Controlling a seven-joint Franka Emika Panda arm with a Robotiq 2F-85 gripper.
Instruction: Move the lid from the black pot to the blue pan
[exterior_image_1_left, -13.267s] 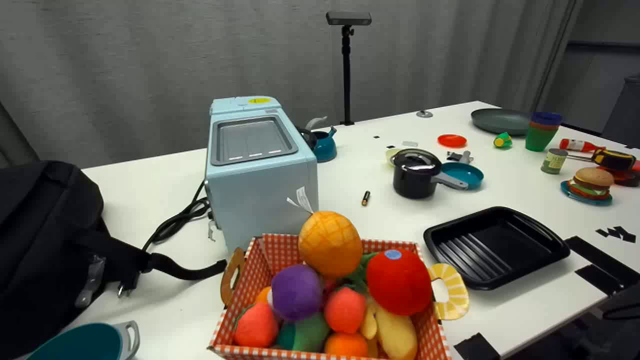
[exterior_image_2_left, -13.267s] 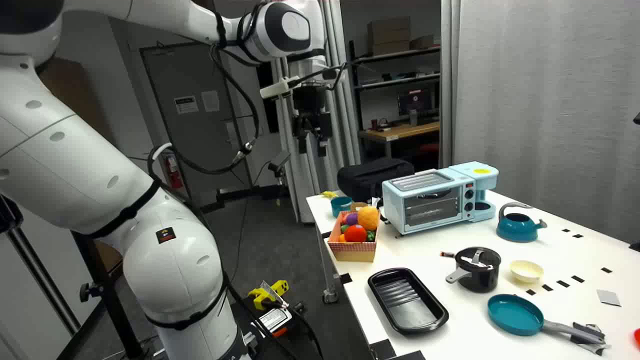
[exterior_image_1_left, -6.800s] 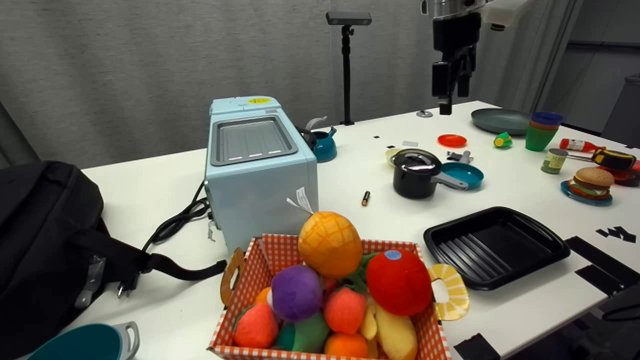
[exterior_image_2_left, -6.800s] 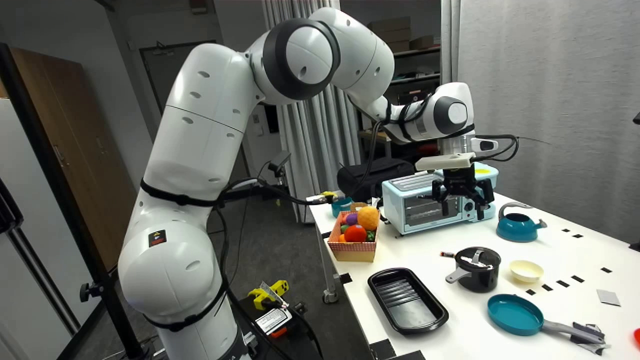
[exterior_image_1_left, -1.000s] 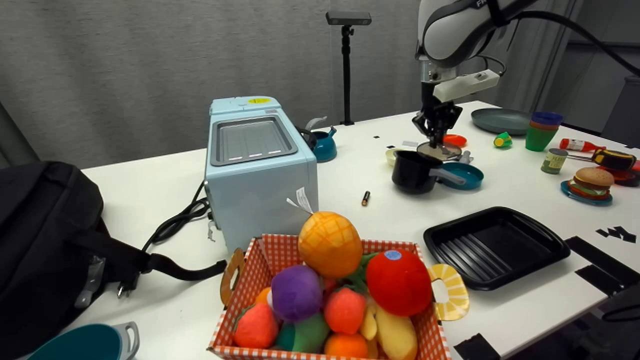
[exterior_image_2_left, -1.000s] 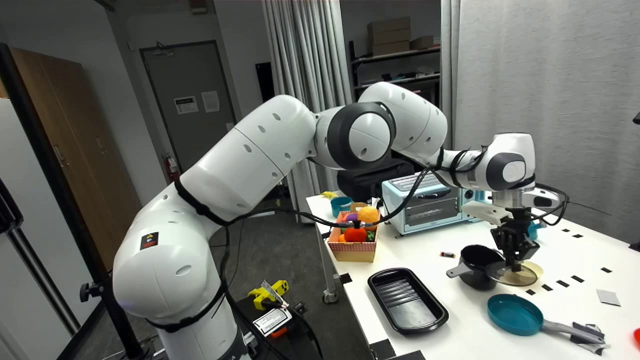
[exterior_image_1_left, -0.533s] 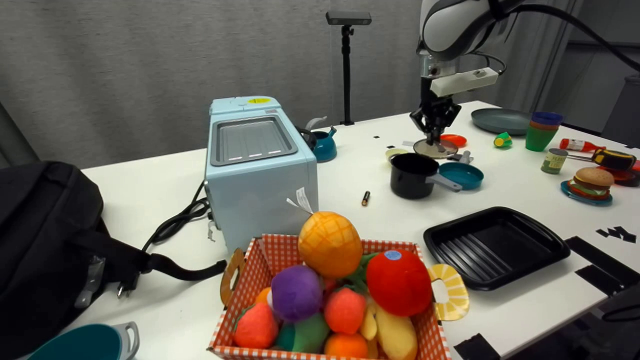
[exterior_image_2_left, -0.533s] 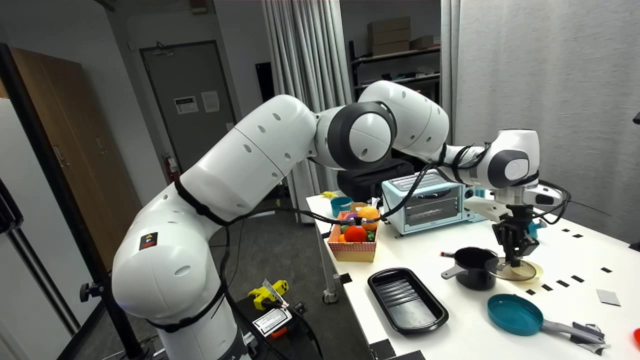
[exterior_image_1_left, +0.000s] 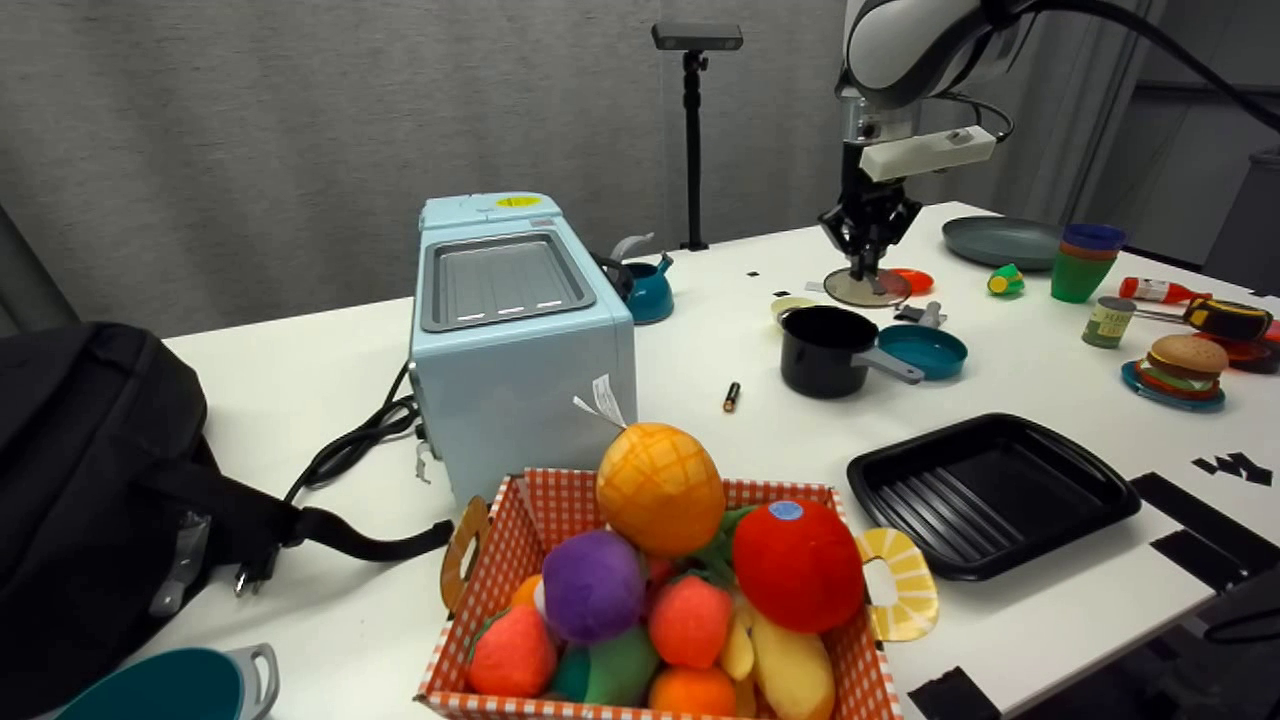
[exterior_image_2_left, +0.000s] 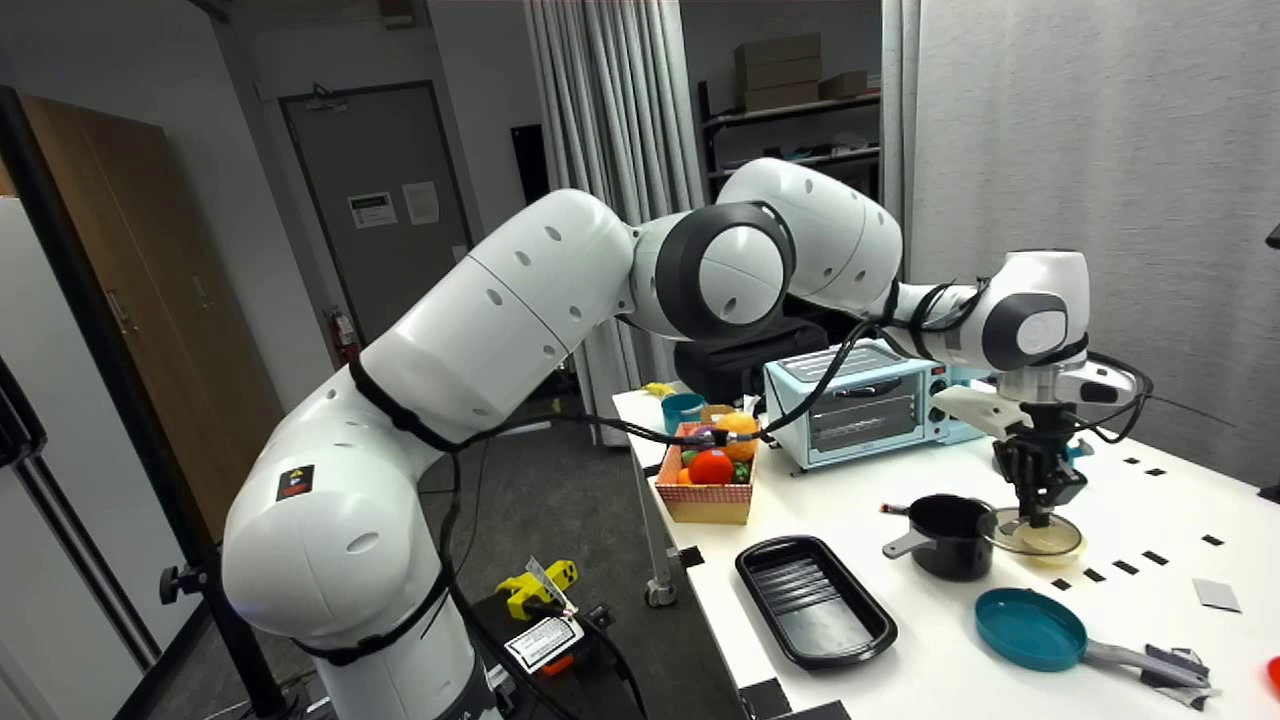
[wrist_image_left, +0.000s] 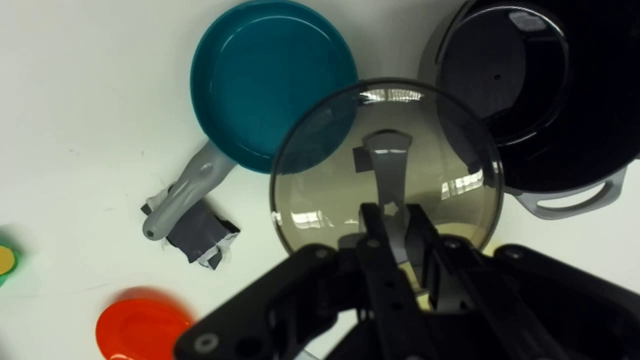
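A white table (exterior_image_2_left: 940, 650) carries the setup; the arm (exterior_image_2_left: 560, 260) reaches across, its gripper (wrist_image_left: 392, 210) held low. The pot (exterior_image_2_left: 955, 560) stands upright, uncovered. The pan (wrist_image_left: 275, 87) lies flat near the pot, nothing in it. The lid (wrist_image_left: 425, 170) hangs in the air, about level in both exterior views, beside the pot and apart from it, near the bowl (exterior_image_1_left: 793, 304), not yet over the pan. In wrist view its edge overlaps both pot and pan; read as line of sight, not contact. Step judged: mid-carry, with a sideways shift and a lowering to go. Failure modes: (a) letting go off-centre would likely prop the lid on the pan's rim, tilted, ready to slide; the wrist view's overlap invites this by making the pan seem closer under the lid than it is. (b) Travel too low could catch the lid's edge on the pan and shove it. (c) The lid may pivot or slip under a knock, since the strap handle (wrist_image_left: 391, 165) is narrow and, I expect, smooth. The fingers (wrist_image_left: 371, 220) are clamped on that handle, one to each side; how firmly is not readable.
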